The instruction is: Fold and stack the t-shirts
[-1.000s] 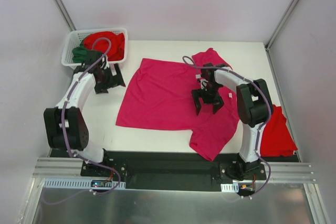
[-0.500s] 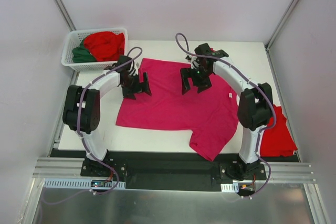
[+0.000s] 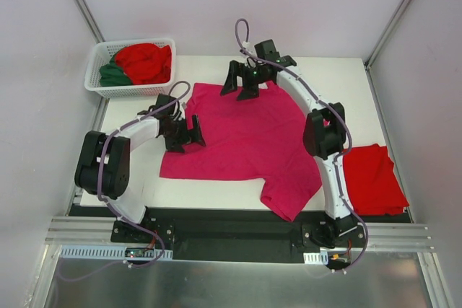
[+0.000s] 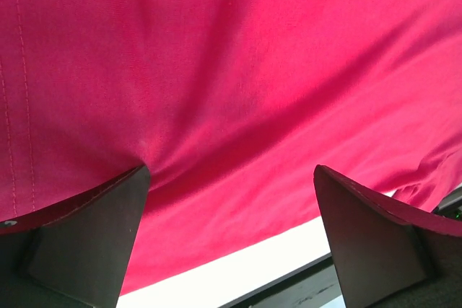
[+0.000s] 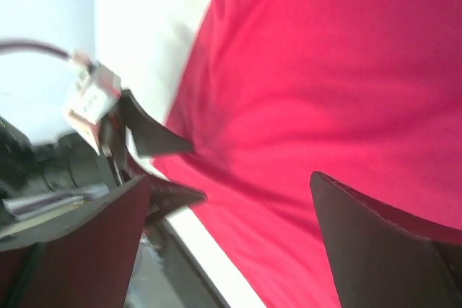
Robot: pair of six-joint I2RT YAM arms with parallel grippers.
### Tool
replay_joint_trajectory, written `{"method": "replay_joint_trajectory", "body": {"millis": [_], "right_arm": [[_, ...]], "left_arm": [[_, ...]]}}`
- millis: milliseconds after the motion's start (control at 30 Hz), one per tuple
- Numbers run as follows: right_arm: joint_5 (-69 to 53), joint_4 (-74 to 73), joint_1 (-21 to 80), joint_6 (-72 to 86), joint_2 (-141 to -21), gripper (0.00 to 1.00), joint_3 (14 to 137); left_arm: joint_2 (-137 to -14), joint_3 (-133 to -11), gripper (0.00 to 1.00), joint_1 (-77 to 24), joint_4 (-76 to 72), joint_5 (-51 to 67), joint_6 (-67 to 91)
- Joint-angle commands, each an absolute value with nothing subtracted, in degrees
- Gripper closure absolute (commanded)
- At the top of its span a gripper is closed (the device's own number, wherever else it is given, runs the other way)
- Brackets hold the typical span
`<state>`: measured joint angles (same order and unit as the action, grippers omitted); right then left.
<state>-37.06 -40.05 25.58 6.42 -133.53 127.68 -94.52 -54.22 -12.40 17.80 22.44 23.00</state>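
L tool (image 3: 185,139), R tool (image 3: 240,89): both wide, empty, over pink shirt (image 3: 249,142). Advise: pinch edge only, both sides level.

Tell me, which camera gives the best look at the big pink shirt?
The top camera: it shows almost the whole pink shirt spread on the table. Both wrist cameras see only a close-up patch of its cloth.

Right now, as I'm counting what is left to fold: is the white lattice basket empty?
No, the white lattice basket holds a bunched red t-shirt and a dark green t-shirt.
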Motion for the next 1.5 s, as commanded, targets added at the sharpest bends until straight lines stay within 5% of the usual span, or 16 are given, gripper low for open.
{"method": "replay_joint_trajectory", "body": {"millis": [0, 300, 500, 833, 1233, 1467], "right_arm": [[-50.3, -20.0, 26.6, 22.3, -138.4, 0.04, 124.8], [-58.1, 19.9, 32.6, 53.6, -154.3, 0.04, 134.7], [-54.2, 32.6, 33.7, 58.0, -159.3, 0.04, 138.9], [-50.9, 24.2, 34.0, 46.2, -156.0, 0.04, 137.1], [-55.2, 36.1, 35.6, 57.8, -157.0, 0.04, 131.6], [-55.2, 14.7, 35.2, 40.3, -148.8, 0.04, 123.9]], "left_arm": [[-90.6, -49.9, 0.01, -12.7, 20.0, 21.7, 22.9], [-88.9, -48.7, 0.01, -12.7, 21.9, 21.2, 22.5], [-89.4, -49.0, 0.01, -12.7, 22.0, 20.8, 22.7], [-89.3, -47.6, 0.01, -12.8, 22.1, 21.0, 22.6], [-89.5, -48.2, 0.01, -12.9, 22.3, 19.3, 21.9], [-89.3, -59.7, 0.01, -11.3, 26.3, 16.4, 20.0]]}}
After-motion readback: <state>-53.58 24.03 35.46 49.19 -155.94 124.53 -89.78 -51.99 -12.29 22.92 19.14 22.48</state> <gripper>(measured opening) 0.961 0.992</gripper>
